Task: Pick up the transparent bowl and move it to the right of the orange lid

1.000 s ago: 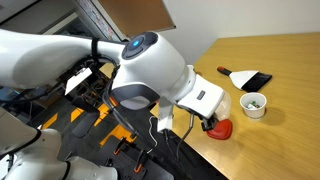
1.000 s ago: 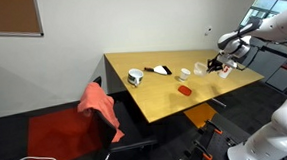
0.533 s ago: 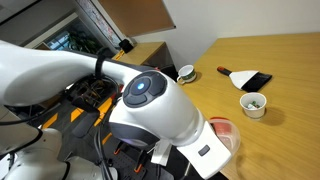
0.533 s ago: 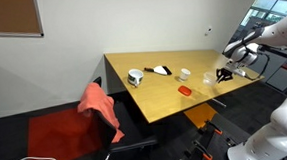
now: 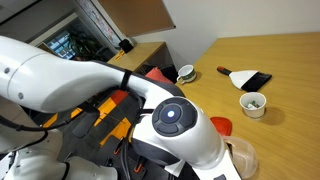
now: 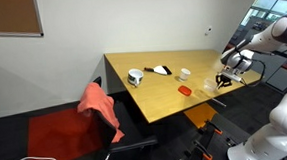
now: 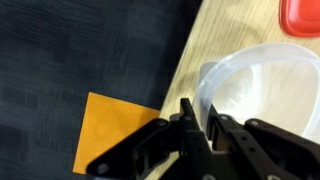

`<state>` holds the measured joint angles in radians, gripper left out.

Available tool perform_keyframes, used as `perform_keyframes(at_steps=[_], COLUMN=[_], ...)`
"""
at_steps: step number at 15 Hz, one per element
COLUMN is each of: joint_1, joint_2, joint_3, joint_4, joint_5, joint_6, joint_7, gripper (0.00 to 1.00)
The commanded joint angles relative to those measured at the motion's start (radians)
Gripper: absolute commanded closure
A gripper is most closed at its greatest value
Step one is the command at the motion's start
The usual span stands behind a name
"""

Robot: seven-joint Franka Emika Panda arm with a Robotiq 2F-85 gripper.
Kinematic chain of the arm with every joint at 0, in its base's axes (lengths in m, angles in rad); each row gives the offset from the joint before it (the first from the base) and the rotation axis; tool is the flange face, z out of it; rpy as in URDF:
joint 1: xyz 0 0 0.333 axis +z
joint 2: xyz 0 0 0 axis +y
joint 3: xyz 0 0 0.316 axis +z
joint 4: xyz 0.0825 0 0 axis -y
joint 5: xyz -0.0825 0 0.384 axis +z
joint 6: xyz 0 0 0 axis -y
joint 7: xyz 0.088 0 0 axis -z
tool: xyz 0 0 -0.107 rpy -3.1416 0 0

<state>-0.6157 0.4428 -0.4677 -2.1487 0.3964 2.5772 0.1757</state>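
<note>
The transparent bowl (image 7: 258,98), near the table (image 7: 215,40) edge beside the orange lid (image 7: 300,15), has its rim clamped in the gripper (image 7: 205,130) jaws.

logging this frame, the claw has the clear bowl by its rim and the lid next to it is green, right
Not quite: the lid is red-orange, not green, as the wrist view shows. The rest holds: the claw grips the clear bowl by its rim.

Milky glossy plastic bowl (image 7: 262,88); matt wood-grain table (image 7: 205,38); glossy orange lid (image 7: 302,15).
</note>
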Motion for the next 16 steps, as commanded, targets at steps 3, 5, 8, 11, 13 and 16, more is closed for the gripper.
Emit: perform_keyframes(at_steps=[3, 5, 8, 11, 13, 16], joint_1=[-0.03, -0.032, -0.032, -0.019, -0.024, -0.045], joint_2=[0.035, 0.034, 0.035, 0.059, 0.104, 0.176], joint_3=[0.047, 0.041, 0.048, 0.038, 0.045, 0.072], joint_4=[0.042, 0.033, 0.037, 0.053, 0.105, 0.196], joint_5=[0.034, 0.007, 0.009, 0.005, 0.016, 0.027], joint_6=[0.173, 0.152, 0.16, 0.186, 0.185, 0.177], joint_7=[0.042, 0.042, 0.041, 0.075, 0.106, 0.124], gripper=[0.96, 0.86, 0.86, 0.96, 0.96, 0.96])
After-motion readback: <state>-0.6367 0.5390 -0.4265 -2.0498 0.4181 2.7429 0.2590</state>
